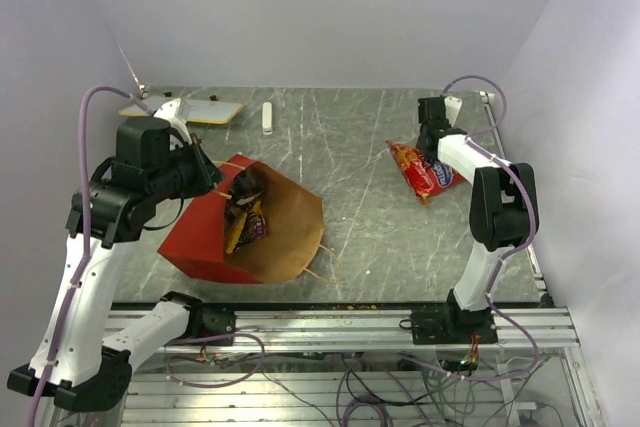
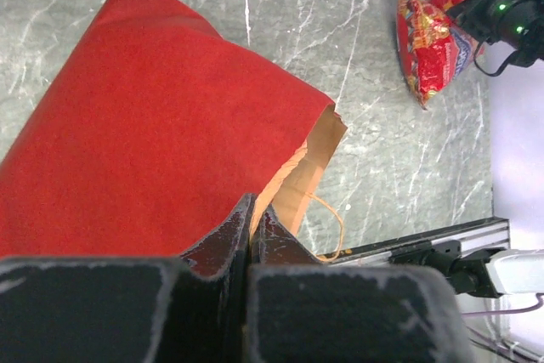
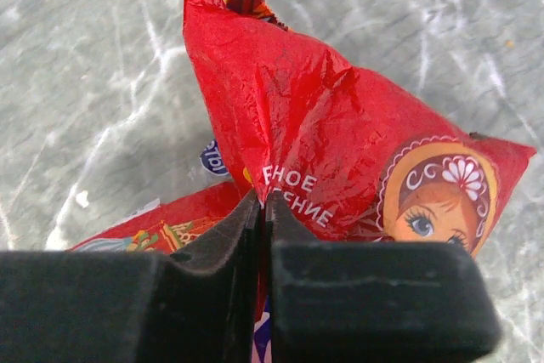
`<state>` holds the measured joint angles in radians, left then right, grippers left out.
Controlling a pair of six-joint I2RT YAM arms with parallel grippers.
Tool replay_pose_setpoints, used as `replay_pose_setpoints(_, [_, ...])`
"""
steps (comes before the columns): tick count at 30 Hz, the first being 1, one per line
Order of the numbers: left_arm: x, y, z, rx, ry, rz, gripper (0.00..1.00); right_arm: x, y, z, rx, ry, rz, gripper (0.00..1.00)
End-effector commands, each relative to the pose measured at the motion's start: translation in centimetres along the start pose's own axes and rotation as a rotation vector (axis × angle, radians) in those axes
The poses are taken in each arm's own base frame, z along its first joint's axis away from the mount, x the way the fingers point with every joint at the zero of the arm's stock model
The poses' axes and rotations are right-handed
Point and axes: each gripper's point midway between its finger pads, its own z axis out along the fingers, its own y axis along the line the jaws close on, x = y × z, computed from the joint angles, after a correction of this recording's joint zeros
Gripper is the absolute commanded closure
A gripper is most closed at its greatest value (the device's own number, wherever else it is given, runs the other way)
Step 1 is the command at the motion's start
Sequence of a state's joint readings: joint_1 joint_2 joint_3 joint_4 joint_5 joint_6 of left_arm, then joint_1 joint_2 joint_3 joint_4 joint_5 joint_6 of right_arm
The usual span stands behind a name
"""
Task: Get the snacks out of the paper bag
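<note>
The paper bag lies on its side, red outside and brown inside, with its mouth facing right. Several small snacks lie inside near the mouth. My left gripper is shut on the bag's upper rim; in the left wrist view the jaws pinch the kraft edge beside the red wall. At the right, my right gripper is shut on a red snack packet. In the right wrist view the packet, with its doll's face, rises crumpled from the shut jaws over the table.
A flat tan and white board and a small white stick lie at the back left. Thin string handles trail from the bag's mouth. A metal rail runs along the near table edge. Walls close in at both sides.
</note>
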<state>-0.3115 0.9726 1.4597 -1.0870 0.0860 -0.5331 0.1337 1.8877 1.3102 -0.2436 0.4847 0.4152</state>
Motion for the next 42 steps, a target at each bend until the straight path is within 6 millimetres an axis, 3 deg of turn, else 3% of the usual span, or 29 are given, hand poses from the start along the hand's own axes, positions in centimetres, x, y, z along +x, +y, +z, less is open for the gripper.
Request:
replay_pose_setpoints(1, [-0.3,0.0,-0.2,-0.002,-0.054,-0.081,0.93,3.0,1.9,0.0,-0.051,0.067,-0.032,0.85])
replay_pose_setpoints(8, [-0.4,-0.5,-0.6,0.012,-0.045,-0.114,0.93,0.3,3.6,-4.6,-0.139,0.023,-0.103,0.27])
replay_pose_setpoints(11, [-0.7,-0.7,-0.6,0.021,-0.056,-0.110,0.93,0.0,4.1,-7.1,-0.193,0.054,-0.171,0.17])
replay_pose_setpoints(15, [-0.4,-0.8,-0.4,0.030,-0.046,-0.126,0.93,1.2,4.7,-10.7,-0.230,0.061,-0.285,0.13])
replay_pose_setpoints(23, [0.4,-1.5,0.3,0.083,-0.018,-0.119,0.93,5.5,12.1,-21.7,-0.625,0.028,-0.368,0.13])
replay_pose_setpoints(26, [0.4,-1.6,0.7,0.093,-0.020,-0.113,0.93,9.0,15.2,-26.8,-0.918,0.151,-0.278,0.14])
replay_pose_setpoints(27, [0.5,-1.6,0.8,0.090,-0.016,-0.116,0.93,11.1,15.6,-28.4,-1.010,0.208,-0.263,0.14])
replay_pose_setpoints(31, [0.8,-2.0,1.5,0.104,0.026,-0.132,0.93,14.6,15.6,-33.5,-1.251,0.276,-0.190,0.14])
replay_pose_setpoints(36, [1.0,-2.5,2.2,0.123,0.051,-0.173,0.93,17.4,14.6,-35.1,-1.308,0.293,-0.020,0.14])
replay_pose_setpoints(39, [1.2,-2.5,2.6,0.128,0.058,-0.177,0.93,18.8,15.4,-33.6,-1.251,0.367,0.103,0.17])
replay_pose_setpoints(42, [1.3,-2.5,3.0,0.115,0.091,-0.159,0.93,19.7,17.0,-32.5,-1.175,0.432,0.116,0.22])
